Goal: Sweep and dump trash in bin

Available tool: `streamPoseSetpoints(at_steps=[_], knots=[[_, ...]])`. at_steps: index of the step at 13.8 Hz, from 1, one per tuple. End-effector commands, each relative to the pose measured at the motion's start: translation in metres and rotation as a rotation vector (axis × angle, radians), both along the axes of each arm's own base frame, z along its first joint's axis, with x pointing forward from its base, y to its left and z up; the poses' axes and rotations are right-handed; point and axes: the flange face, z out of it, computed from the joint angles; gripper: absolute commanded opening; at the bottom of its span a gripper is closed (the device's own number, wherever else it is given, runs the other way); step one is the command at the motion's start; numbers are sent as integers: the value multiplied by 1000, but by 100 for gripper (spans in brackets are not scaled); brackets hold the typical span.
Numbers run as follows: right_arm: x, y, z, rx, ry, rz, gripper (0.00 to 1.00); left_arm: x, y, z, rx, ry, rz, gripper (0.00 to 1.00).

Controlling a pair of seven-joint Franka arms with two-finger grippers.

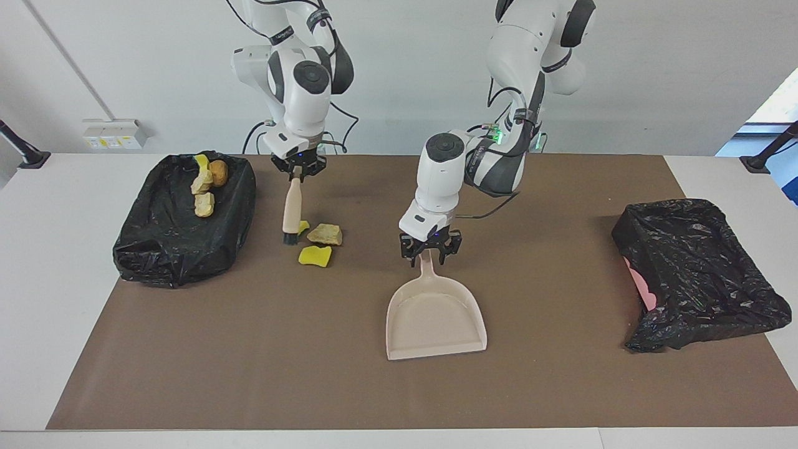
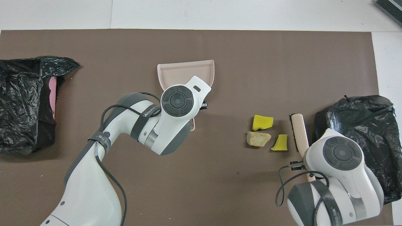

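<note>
1. Currently mid-task: my right gripper (image 1: pixel 298 169) is clamped on the top of the brush (image 1: pixel 292 212) handle, holding it slanted with the bristles above the brown mat (image 1: pixel 561 386).
2. My left gripper (image 1: pixel 429 249) is closing around the dustpan (image 1: pixel 434 318) handle; the pan lies flat on the mat with its open mouth pointing away from me, well apart from the loose trash.
3. Trash still out, three pieces: a small yellow chunk (image 1: pixel 303 227) near the bristles, a tan chunk (image 1: pixel 325 234) just beside it, and a bigger yellow chunk (image 1: pixel 315 256) close by. In the overhead view they sit at about 9 o'clock from the brush head.
4. Four more chunks (image 1: pixel 206 181) already lie on the black-bagged bin (image 1: pixel 184 218) at my right arm's end of the table, at roughly 9 o'clock from the brush in the facing view.
5. A second black-bagged bin (image 1: pixel 698 274) sits at my left arm's end, with something pink showing at its edge; I can't tell what it is.
6. Judgement: one load looks dumped, and the sweep of the remaining three is in hand.
7. Next move calls for turning the pan's mouth toward the pile and setting its lip flush beside it, then a low brush stroke driving the chunks in.
8. Risk: light, spongy pieces may skip past the lip.
</note>
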Motion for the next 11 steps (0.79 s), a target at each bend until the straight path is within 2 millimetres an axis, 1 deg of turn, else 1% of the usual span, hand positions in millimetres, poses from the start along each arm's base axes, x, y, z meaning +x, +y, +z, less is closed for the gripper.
streamPoseSetpoints(at_steps=[1,2,3,5,6,8,9,10,11], knots=[[5,3,-27,2,35,48,0,3,8,3,24,0,-47,14],[7,3,-36,9,47,59,0,10,21,10,32,3,-60,14],[7,4,-43,13,63,63,0,14,33,22,46,6,-115,14],[4,16,-44,23,66,69,0,12,55,42,105,60,-293,14],[1,28,-44,42,70,76,0,11,67,49,130,94,-387,14],[-4,50,-43,133,77,23,0,7,91,55,175,189,-650,13],[-8,67,-42,153,78,12,0,7,103,54,184,232,-779,9],[-11,78,-39,144,74,-3,0,8,112,53,184,256,-880,1],[-12,86,-35,123,68,-7,0,10,115,53,182,255,-958,0]])
